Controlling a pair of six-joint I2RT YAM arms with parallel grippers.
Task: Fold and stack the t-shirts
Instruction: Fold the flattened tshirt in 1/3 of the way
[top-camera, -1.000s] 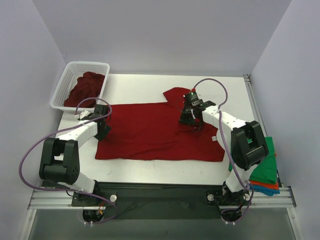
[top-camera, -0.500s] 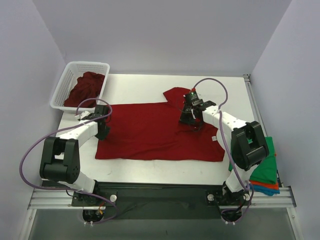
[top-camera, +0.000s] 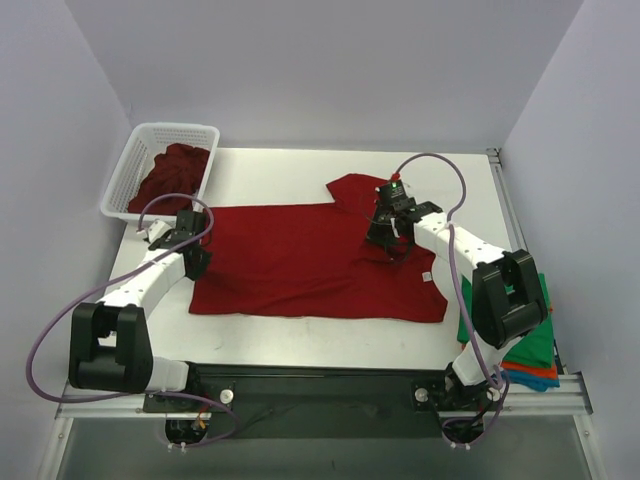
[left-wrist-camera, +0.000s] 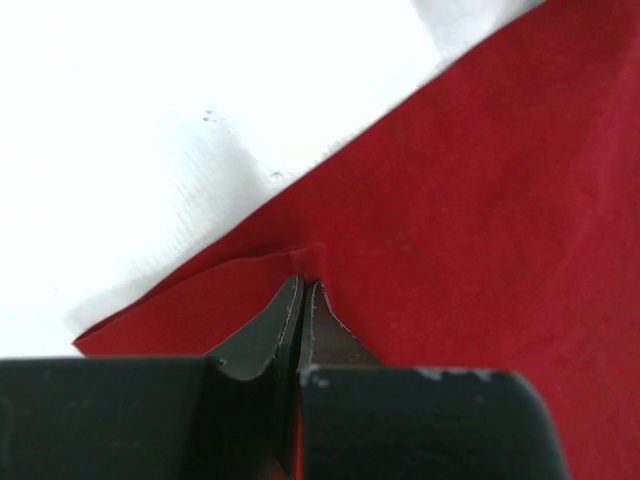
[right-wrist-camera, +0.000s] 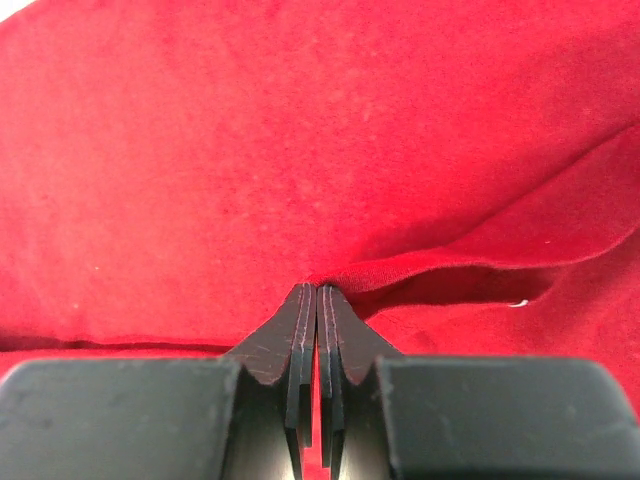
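A deep red t-shirt (top-camera: 310, 262) lies spread across the middle of the table. My left gripper (top-camera: 197, 262) is at its left edge, shut on a pinch of the red cloth (left-wrist-camera: 470, 200) where the hem meets the white table. Over the shirt's upper right part, by the collar and sleeve, my right gripper (top-camera: 390, 245) is shut on a raised fold of the same shirt (right-wrist-camera: 300, 150). In the left wrist view my gripper (left-wrist-camera: 305, 285) has cloth drawn up between the closed tips. In the right wrist view my gripper (right-wrist-camera: 316, 290) grips a ridge of fabric.
A white lattice basket (top-camera: 130, 170) at the back left holds more deep red t-shirts (top-camera: 172, 175). A stack of folded green, orange and blue t-shirts (top-camera: 530, 350) sits at the right edge beside the right arm's base. Walls close in on three sides.
The left gripper has closed on the shirt's left edge and its arm has shifted slightly left and toward the front. The right gripper has moved a little right and back, still holding the fold.
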